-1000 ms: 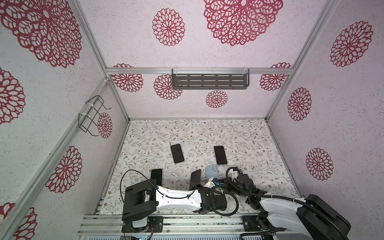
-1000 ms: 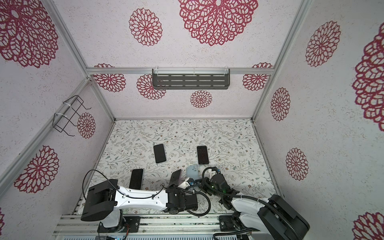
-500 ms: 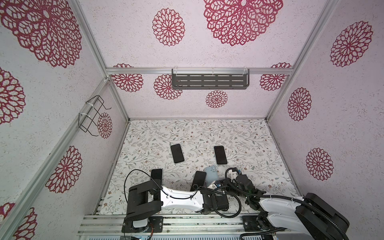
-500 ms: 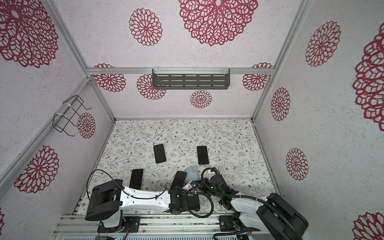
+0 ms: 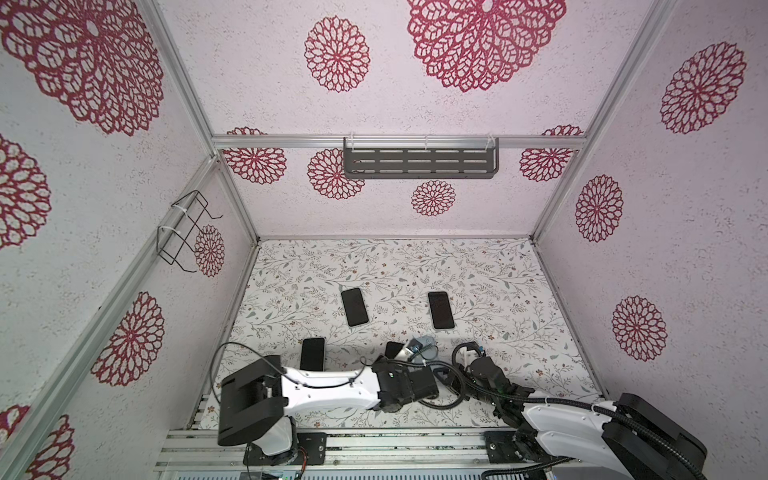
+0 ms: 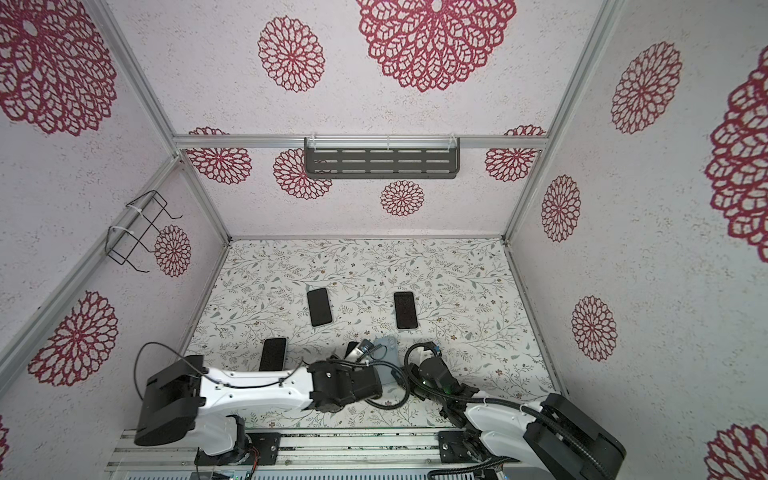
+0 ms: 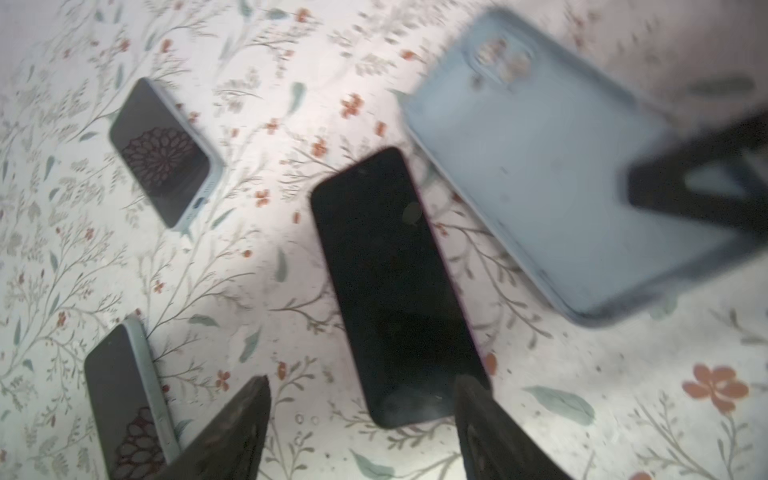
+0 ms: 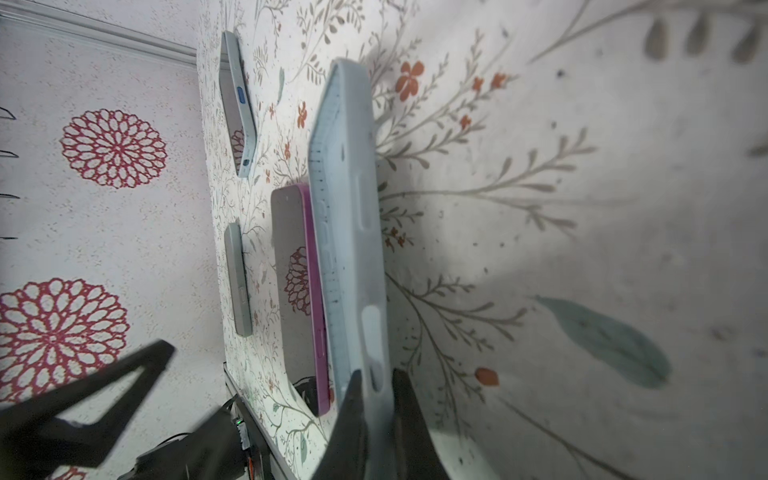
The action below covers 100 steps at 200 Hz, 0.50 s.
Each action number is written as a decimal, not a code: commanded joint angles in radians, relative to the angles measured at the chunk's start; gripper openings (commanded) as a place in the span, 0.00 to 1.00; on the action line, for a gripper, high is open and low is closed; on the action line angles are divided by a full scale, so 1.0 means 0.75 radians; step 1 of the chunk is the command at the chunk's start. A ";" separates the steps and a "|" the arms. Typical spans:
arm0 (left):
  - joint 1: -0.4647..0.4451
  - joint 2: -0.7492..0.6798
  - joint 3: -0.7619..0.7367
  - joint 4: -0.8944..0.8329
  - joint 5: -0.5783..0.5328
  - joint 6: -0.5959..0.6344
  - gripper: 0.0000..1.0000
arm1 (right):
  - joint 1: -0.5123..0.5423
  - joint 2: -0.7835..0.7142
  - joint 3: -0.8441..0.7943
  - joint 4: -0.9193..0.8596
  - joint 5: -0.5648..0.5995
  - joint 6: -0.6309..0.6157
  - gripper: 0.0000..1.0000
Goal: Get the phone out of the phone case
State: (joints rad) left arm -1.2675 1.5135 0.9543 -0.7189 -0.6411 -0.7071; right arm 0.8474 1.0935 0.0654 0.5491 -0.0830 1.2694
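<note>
**Task status:** separation judged complete. The flat black-screened phone with a magenta rim [image 7: 395,286] lay face up on the floral-patterned desk [image 5: 498,291], close to the near edge at about the middle, clear of its cover. The pale blue soft-plastic phone case [image 8: 353,228] was empty. It was held on edge just right of the phone and, to judge by the wrist views, resting on the desk.

**Right pincer** [image 8: 378,374] — clamped on the near end of the phone case, one finger on each face.

**Left pincer** [image 7: 363,384] — fingers apart, straddling the phone's near end without gripping it. Whether a fingertip brushed the phone's corner could not be told.

**Remaining work, as judged:** let go of the phone case and draw both arms back. Three further cased phones [image 5: 354,306] lay on the desk, two farther off and one to the left, with neither pincer on them.

**Markings:** no brand, label or writing could be read on any item. The dark screens showed only reflections of the red rosette wall pattern, and the case's camera cut-out was blurred.
</note>
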 commanded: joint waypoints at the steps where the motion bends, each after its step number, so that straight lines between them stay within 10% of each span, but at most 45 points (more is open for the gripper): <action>1: 0.142 -0.241 -0.087 0.064 -0.001 -0.070 0.77 | 0.047 0.092 0.046 0.056 0.083 0.029 0.00; 47: 0.476 -0.722 -0.236 0.070 0.164 -0.070 1.00 | 0.156 0.376 0.168 0.228 0.130 0.060 0.00; 100: 0.632 -0.851 -0.205 -0.075 0.212 -0.073 0.97 | 0.254 0.628 0.249 0.383 0.142 0.131 0.00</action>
State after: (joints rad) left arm -0.8322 0.8757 0.7845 -0.7136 -0.5270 -0.7525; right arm 1.0096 1.5066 0.2459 0.7872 0.0055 1.3296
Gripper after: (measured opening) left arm 0.972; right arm 0.112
